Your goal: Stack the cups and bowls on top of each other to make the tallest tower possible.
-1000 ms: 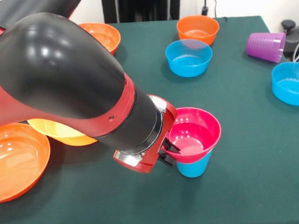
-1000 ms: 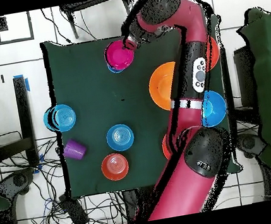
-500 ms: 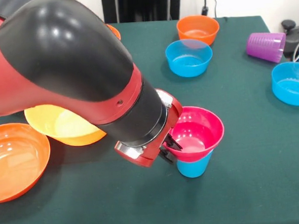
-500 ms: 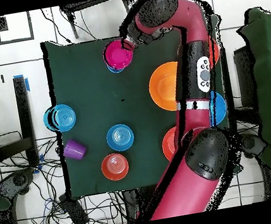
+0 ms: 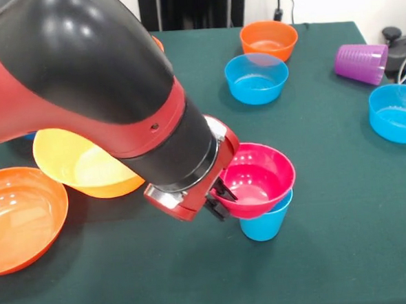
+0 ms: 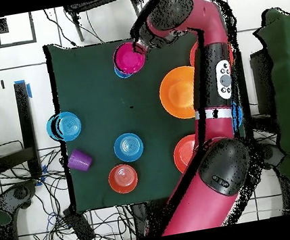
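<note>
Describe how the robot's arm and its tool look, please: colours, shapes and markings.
The arm is thick and rounded, with glossy red and black shells and a silver ring before the red wrist block. From above, a grey panel with round buttons shows on it. The tool is small, with black tips.

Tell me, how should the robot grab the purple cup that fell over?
Probably across its tapered sides, coming straight down from above. The purple cup lies on its side on the table, so its rim faces sideways and cannot be pinched from the top. Jaws should straddle the narrower end.

magenta bowl (image 5: 256, 180), light blue cup (image 5: 264, 224), dark green table (image 5: 344, 205)
</note>
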Available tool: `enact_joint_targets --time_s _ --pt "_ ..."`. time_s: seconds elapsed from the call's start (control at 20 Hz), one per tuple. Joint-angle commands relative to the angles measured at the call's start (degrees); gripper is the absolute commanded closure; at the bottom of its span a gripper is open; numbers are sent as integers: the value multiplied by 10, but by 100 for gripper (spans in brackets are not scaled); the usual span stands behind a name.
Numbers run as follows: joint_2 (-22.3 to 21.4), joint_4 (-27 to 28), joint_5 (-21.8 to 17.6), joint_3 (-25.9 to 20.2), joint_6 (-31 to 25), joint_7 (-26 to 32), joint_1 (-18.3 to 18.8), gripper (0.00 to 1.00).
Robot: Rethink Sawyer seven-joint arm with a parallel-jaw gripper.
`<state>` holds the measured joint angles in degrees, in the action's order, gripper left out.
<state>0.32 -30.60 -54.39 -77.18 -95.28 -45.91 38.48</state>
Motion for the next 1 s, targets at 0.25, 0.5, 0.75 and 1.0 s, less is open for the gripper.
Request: enact_joint_targets --time_s 0.25,0.5,0.75,1.0 --pt "-24 -42 40 124 33 -116 -14 100" --pt "-30 -57 67 150 46 -122 -15 100" --pt "-34 -73 94 172 60 -132 -18 100" --pt "-39 -89 123 194 73 -145 -23 100"
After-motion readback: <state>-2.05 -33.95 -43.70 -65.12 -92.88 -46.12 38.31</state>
